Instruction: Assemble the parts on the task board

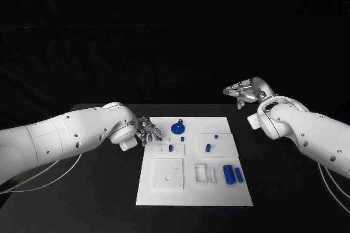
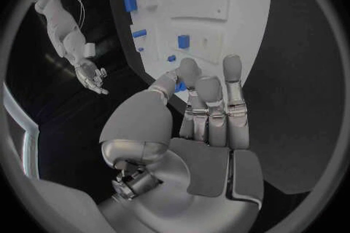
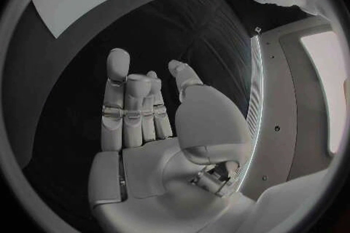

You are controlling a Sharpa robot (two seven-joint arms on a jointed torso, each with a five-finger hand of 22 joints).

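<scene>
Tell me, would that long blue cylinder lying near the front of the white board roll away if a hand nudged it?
Probably. The blue cylinder lies on its rounded side, so a sideways push would likely roll it. It looks rigid, and probably light, being small beside the task board.

The task board (image 1: pixel 219 192) lies mid-table (image 1: pixel 87 192), parts (image 1: pixel 229 174) on it, the left robot hand (image 1: pixel 148 130) at its left edge.

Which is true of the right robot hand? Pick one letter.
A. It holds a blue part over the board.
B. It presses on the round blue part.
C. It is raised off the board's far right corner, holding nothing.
C: the right robot hand sits beyond the task board, its fingers apart around nothing.
</scene>
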